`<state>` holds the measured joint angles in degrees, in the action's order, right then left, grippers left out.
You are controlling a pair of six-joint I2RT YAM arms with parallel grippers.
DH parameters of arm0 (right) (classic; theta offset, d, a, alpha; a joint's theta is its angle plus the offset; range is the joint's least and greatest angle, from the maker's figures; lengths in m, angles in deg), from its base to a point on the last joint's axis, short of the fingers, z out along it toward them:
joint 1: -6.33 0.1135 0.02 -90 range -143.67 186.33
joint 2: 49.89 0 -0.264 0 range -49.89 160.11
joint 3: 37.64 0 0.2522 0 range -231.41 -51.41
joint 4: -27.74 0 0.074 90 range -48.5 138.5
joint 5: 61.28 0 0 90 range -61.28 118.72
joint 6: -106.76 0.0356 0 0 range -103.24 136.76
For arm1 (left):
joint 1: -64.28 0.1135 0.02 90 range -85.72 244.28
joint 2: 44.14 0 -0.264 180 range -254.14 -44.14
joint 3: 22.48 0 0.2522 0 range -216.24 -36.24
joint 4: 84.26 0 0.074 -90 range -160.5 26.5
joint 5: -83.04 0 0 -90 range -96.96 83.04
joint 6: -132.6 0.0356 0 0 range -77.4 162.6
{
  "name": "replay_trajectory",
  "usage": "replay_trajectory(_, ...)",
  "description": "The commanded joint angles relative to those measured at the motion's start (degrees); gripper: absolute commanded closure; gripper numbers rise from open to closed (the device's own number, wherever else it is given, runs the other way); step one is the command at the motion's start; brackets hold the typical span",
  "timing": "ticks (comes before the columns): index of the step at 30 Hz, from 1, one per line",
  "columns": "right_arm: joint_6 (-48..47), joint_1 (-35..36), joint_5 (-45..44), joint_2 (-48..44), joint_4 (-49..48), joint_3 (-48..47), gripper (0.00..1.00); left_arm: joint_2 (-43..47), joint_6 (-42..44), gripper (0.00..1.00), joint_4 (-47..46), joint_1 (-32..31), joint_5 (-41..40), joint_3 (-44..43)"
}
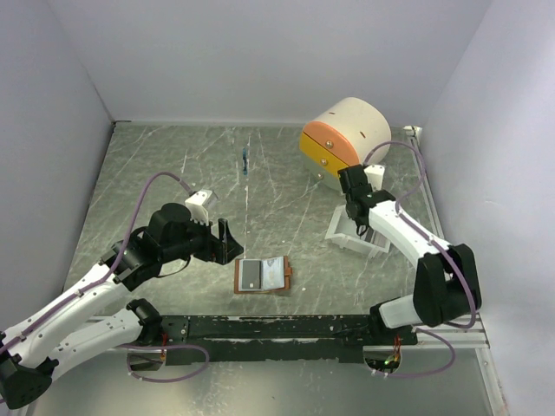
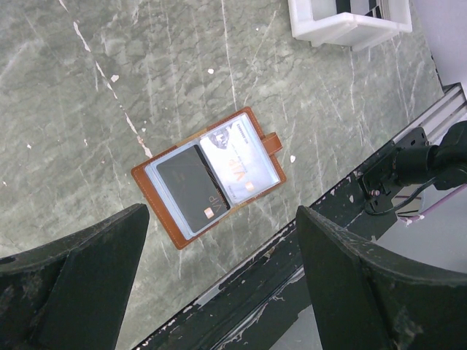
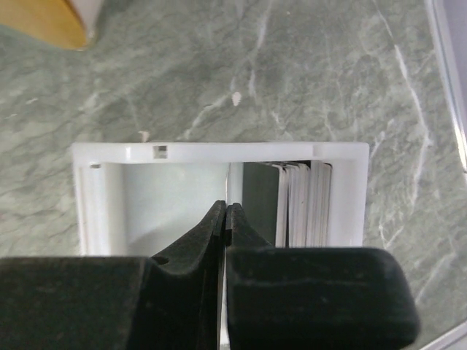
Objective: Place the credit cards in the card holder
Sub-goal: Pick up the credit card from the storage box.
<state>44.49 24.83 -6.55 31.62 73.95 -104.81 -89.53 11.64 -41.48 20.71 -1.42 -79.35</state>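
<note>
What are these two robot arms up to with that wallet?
They are loading the wallet, which lies open on the table with a dark card and a pale card already in its pockets. The left claw hovers wide open close by. The right claw is shut over the white tray, where more cards stand on edge; whether it pinches one is unclear.

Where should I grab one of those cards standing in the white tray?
Pinch one card's top edge from straight above. The cards stand on edge, packed face to face at one end of the white tray, so only their upper edges are free.
</note>
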Motion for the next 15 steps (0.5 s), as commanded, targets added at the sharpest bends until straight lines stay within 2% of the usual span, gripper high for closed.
replay_trajectory(1, -0.3, -0.3, 5.2, -3.9, -0.6, -1.2, 1.00, 0.1, -0.7, 0.07, 0.2, -0.4, -1.4, 0.6)
replay_trajectory(7, 0.4, -0.3, 13.2, -11.7, 0.3, -1.6, 1.00, -0.8, -3.0, 0.09, -0.2, -0.4, 0.6, 0.2)
replay_trajectory(15, 2.6, -0.1, 32.1, -24.7, -4.9, 1.6, 1.00, -0.2, -11.3, 0.19, -7.8, -0.4, 9.2, 2.3)
